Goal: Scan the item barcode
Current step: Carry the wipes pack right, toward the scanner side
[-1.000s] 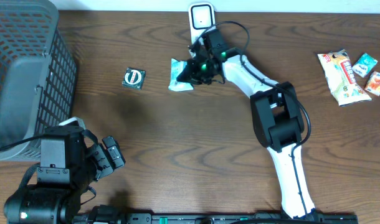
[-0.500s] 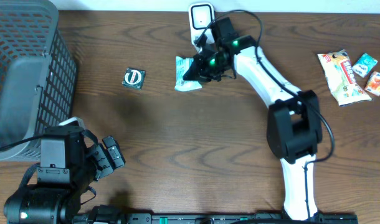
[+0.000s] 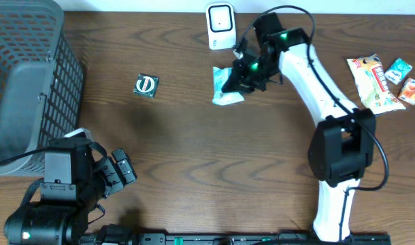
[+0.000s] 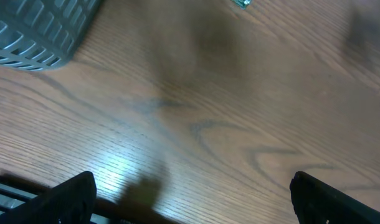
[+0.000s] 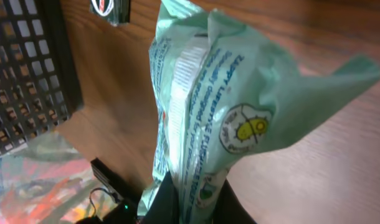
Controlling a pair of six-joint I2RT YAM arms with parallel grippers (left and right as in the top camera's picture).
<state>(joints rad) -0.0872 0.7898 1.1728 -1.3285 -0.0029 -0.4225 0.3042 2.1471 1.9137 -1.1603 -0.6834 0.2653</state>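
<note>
Packet (image 3: 226, 87) — mint-green and crinkled — is pinched in the right gripper (image 3: 244, 73), whose jaws are clenched on its lower end. It hangs near the far edge of the table (image 3: 194, 150), just right of and nearer than the white scanner (image 3: 220, 18), and the two are apart. Only the overhead view shows the scanner, and from it I cannot tell whether the packet touches the wood.

The right wrist view gives what the overhead cannot: the packet (image 5: 202, 112) rises from the right gripper (image 5: 191, 208) with a white crimped seam down its middle, blue print beside the seam and a round yellow emblem on the face. Behind it are the basket (image 5: 25, 68) and the lower edge of a dark sachet (image 5: 110, 7).

From overhead the sachet (image 3: 146, 85) lies flat on the surface, well left of the packet, between it and the grey basket (image 3: 24, 75) at the left edge. A cluster of snacks (image 3: 381, 83) sits by the right edge, seen in no other view.

The left gripper (image 3: 120, 171) rests at the near-left corner, jaws released. Its own camera shows its dark fingers (image 4: 68, 196) spread to both lower corners with bare wood between them — plus a corner of the basket (image 4: 34, 31) at top left.
</note>
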